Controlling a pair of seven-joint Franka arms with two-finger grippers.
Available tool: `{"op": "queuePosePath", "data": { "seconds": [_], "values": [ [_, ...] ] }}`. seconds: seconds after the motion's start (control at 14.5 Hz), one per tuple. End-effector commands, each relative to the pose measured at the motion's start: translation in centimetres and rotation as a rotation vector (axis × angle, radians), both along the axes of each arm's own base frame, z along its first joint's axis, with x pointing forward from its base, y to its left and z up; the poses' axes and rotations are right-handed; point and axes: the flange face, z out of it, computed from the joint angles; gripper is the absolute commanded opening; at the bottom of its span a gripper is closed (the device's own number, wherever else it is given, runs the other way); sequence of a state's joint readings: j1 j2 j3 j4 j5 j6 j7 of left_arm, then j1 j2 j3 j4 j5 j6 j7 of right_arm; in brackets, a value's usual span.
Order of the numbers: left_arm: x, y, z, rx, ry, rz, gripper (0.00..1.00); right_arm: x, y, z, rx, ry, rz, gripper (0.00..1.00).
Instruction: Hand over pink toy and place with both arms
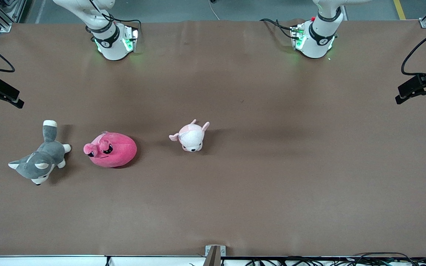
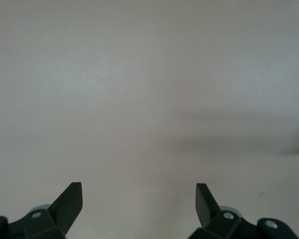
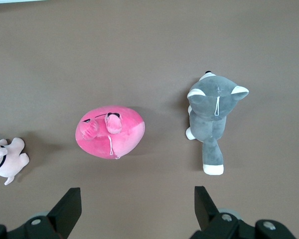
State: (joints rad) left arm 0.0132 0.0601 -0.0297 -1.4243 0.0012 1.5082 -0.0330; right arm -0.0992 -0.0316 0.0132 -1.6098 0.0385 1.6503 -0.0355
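The pink toy (image 1: 111, 149), a large hot-pink rounded plush with dark eyes, lies on the brown table toward the right arm's end. It also shows in the right wrist view (image 3: 110, 132). My right gripper (image 3: 137, 204) is open and empty, high above the table with the pink toy below it. My left gripper (image 2: 138, 201) is open and empty over bare table. In the front view the two arm bases show at the top edge; both grippers show at the side edges.
A grey-and-white plush dog (image 1: 41, 157) lies beside the pink toy, toward the right arm's end of the table; it also shows in the right wrist view (image 3: 212, 117). A small pale pink-and-white plush (image 1: 191, 136) lies beside it toward the table's middle. My black grippers hang at both ends.
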Motion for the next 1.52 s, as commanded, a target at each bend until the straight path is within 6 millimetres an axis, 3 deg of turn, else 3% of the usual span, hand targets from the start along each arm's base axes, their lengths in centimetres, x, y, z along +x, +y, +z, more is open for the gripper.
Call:
{"op": "queuePosePath", "data": {
  "seconds": [0.0, 0.55, 0.76, 1.45],
  "values": [
    [-0.5, 0.0, 0.8, -0.009, -0.011, -0.007, 1.00, -1.1, 0.1, -0.2, -0.023, -0.004, -0.002, 1.00],
    [-2.2, -0.6, 1.2, -0.051, -0.006, -0.016, 1.00, -1.3, 0.0, -0.3, -0.071, 0.007, 0.016, 1.00],
    [-3.6, -0.9, 0.6, -0.064, 0.009, -0.016, 1.00, -2.7, 0.1, -0.8, -0.072, 0.007, 0.017, 1.00],
    [-3.4, -1.0, 0.7, -0.064, 0.002, -0.016, 1.00, -3.1, 0.0, -0.6, -0.073, 0.000, 0.012, 1.00]
  ]
}}
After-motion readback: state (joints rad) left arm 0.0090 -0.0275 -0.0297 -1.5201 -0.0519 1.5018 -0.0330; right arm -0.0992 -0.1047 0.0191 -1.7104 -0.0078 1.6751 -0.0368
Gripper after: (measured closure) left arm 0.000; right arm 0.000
